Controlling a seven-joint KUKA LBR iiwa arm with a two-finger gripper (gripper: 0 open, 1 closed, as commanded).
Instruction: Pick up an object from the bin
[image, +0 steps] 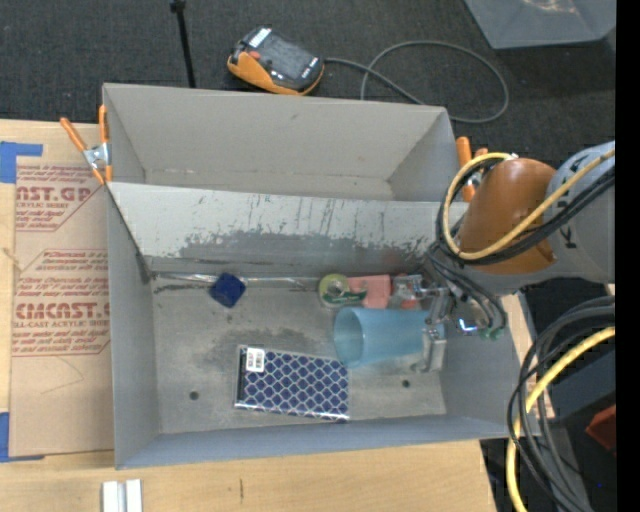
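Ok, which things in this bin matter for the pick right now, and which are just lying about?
In play: gripper, at the right of the bin; light blue cup, on its side, close beside the gripper.
Lying about: blue patterned packet; small blue block; green roll; pink piece.

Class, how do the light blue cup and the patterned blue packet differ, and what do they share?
The cup is plain light blue; the packet is dark blue with a white lattice. The cup is round, tipped on its side; the packet lies flat, rectangular. The cup is beside the gripper; the packet is farther left. Both are blue and rest on the bin floor.
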